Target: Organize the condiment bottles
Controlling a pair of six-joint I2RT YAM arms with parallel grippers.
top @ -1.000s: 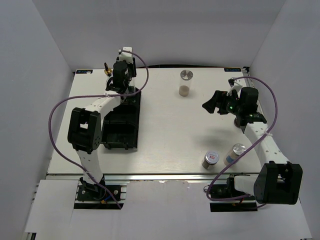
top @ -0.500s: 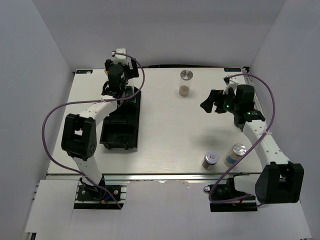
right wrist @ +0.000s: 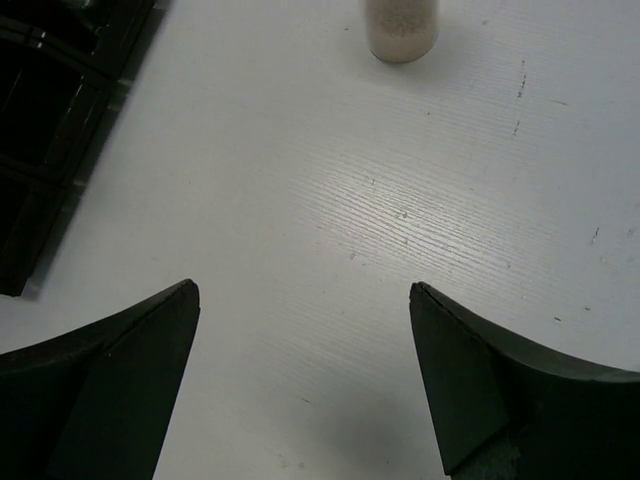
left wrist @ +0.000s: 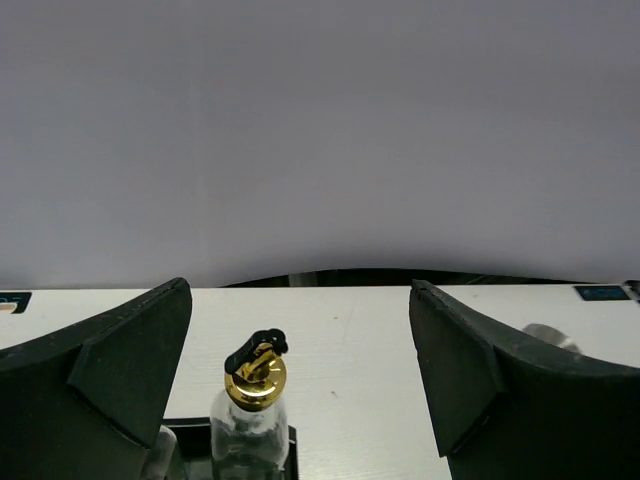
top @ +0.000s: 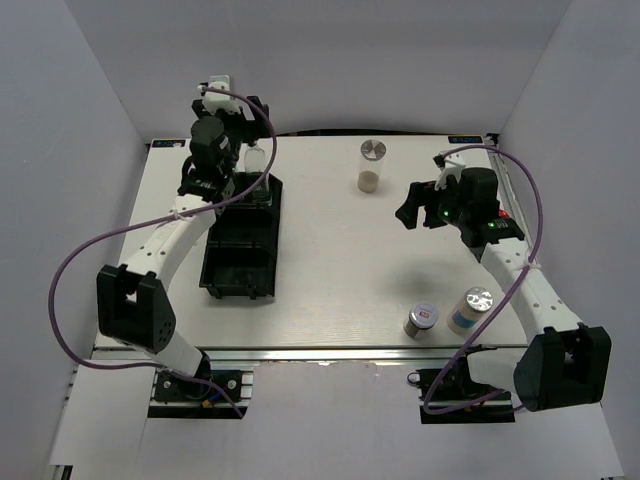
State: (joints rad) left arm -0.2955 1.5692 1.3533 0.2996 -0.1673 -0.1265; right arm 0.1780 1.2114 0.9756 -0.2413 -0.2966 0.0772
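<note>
A clear glass bottle with a gold pourer top [left wrist: 255,385] [top: 255,158] stands at the far end of the black tray [top: 240,262]. My left gripper [left wrist: 300,286] [top: 247,109] hangs open just short of it, touching nothing. Beside the bottle, a bit of clear glass [left wrist: 160,455] is mostly hidden by my left finger. The beige shaker [top: 370,170] [right wrist: 400,25] stands at the far middle of the table. My right gripper [top: 412,207] [right wrist: 302,287] is open and empty over bare table to its right. Near the front right stand the red-label shaker [top: 421,320] and the blue-white shaker [top: 470,310].
The tray [right wrist: 50,100] runs lengthwise along the table's left side, its near compartments dark. White walls close in the far, left and right sides. Purple cables loop from both arms.
My left gripper has opened and risen, leaving the clear bottle standing at the tray's far end. The right gripper has drifted slightly left.
</note>
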